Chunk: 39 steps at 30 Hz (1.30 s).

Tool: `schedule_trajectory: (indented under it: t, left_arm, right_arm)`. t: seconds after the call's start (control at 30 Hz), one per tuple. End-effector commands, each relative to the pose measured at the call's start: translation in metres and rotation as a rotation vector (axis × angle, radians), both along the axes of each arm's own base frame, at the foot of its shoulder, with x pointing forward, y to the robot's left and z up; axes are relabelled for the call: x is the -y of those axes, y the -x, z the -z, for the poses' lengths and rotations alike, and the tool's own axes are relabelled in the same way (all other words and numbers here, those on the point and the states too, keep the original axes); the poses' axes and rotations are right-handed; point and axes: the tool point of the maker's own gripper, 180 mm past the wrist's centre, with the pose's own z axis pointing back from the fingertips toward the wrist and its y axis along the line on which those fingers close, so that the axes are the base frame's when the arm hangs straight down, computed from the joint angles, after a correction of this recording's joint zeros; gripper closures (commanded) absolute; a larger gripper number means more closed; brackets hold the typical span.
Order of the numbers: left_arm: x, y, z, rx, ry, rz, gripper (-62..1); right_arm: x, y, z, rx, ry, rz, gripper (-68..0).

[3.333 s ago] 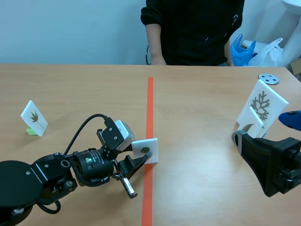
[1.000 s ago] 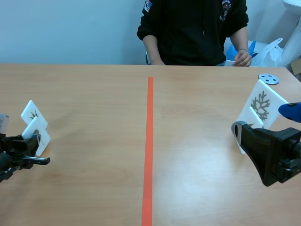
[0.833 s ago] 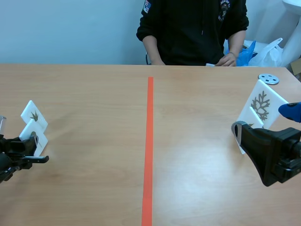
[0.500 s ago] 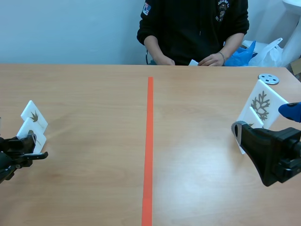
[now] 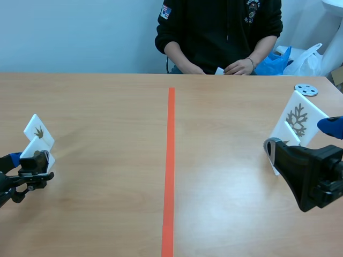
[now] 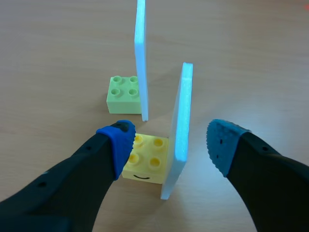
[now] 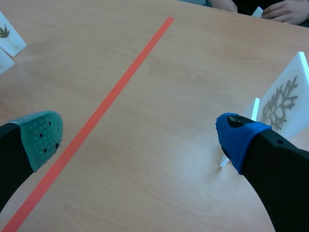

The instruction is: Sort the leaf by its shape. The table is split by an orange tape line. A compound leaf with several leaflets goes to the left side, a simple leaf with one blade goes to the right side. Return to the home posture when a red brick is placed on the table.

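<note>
Wooden worktop (image 5: 107, 214), left of the tape line (image 5: 170, 160): left end effector (image 6: 170, 142) stands wide open astride the leaf card (image 6: 179, 121), holding nothing. Best to lift straight away without nudging it or the neighbouring card (image 6: 140, 58).

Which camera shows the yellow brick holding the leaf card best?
Left wrist view: the yellow brick sits close between the fingers of the left gripper, studs clear. Scene view: hidden behind that gripper. Right wrist view: not visible.

Left card (image 5: 38, 131) & right card (image 5: 298, 119) white w/ brown leaf prints; yellow brick (image 6: 145, 157), pale-green brick (image 6: 123, 94), orange tape line (image 5: 170, 160), tan wood table (image 5: 107, 107).
</note>
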Motion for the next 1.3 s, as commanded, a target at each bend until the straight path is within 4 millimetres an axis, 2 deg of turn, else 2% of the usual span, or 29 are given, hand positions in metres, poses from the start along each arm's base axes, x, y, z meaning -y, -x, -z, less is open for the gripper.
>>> schedule_trajectory:
  t: [0.0, 0.1, 0.23, 0.47, 0.57, 0.67, 0.87, 1.03, 1.27]
  left_arm:
    - [-0.004, -0.010, -0.016, 0.053, 0.000, -0.005, -41.1]
    - [-0.004, -0.014, -0.026, 0.081, 0.006, -0.007, -44.1]
    - [-0.004, -0.018, -0.049, 0.139, 0.012, 0.004, -48.3]
    - [0.020, -0.005, -0.087, 0.212, 0.042, 0.120, -55.8]
    - [0.041, 0.007, -0.104, 0.242, 0.062, 0.213, -58.5]
    - [0.071, 0.024, -0.120, 0.265, 0.078, 0.346, -62.0]
    - [0.131, 0.062, -0.141, 0.253, 0.101, 0.584, -62.3]
    - [0.164, 0.083, -0.147, 0.175, 0.095, 0.684, -62.3]
    - [0.201, 0.115, -0.171, 0.167, 0.136, 0.812, -62.3]
  right_arm:
    - [0.000, -0.003, -0.007, 0.027, -0.017, 0.000, -67.9]
    - [0.000, -0.003, -0.007, 0.027, -0.017, 0.000, -67.9]
    - [0.000, -0.003, -0.007, 0.027, -0.017, 0.000, -67.9]
    - [0.000, -0.003, -0.007, 0.026, -0.016, 0.000, -67.9]
    - [0.000, -0.003, -0.007, 0.026, -0.016, 0.000, -67.9]
    - [0.000, -0.003, -0.006, 0.024, -0.015, 0.000, -67.9]
    - [0.000, -0.003, -0.007, 0.024, -0.014, 0.001, -67.9]
    - [0.000, -0.002, -0.005, 0.018, -0.009, 0.000, -67.9]
    - [0.000, -0.002, -0.005, 0.017, -0.007, -0.001, -67.9]
